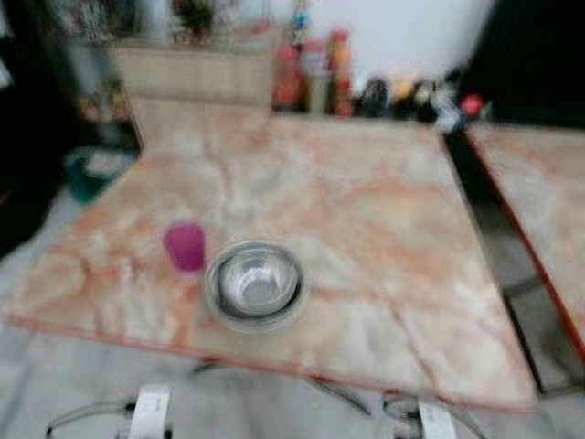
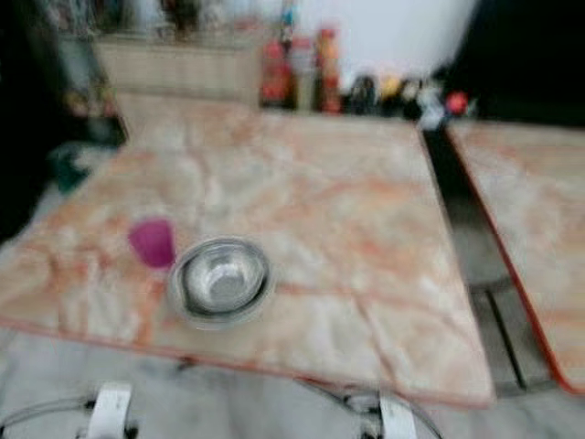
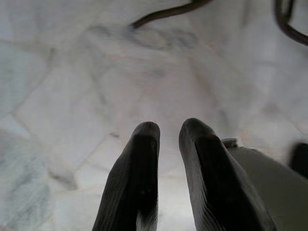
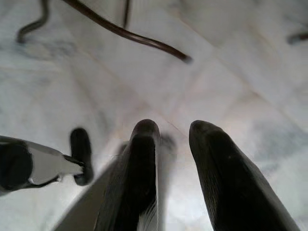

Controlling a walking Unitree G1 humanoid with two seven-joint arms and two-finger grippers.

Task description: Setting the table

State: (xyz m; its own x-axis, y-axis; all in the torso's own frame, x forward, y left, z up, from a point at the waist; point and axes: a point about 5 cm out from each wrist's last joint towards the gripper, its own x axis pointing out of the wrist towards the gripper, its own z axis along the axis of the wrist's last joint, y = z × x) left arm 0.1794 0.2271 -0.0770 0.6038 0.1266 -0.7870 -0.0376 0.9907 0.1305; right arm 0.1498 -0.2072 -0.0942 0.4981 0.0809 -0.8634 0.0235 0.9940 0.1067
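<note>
A pink cup [image 1: 186, 246] stands near the front left of a marbled orange-and-white table [image 1: 384, 210]. Right beside it sits an empty steel bowl [image 1: 255, 284] inside a larger steel dish, close to the table's front edge. Both head views are blurred. Both arms hang low in front of the table, well short of the cup and bowl. My left gripper [image 3: 169, 132] points down at pale marble floor, its fingers slightly apart with nothing between them. My right gripper [image 4: 173, 132] hangs the same way, open and empty.
A second marbled table [image 1: 539, 183] stands to the right across a narrow gap. Bottles and jars [image 1: 315, 78] line the far edge by a wooden cabinet [image 1: 196, 73]. A green object [image 1: 91, 169] sits on the floor at left. Dark metal table legs stand on the floor.
</note>
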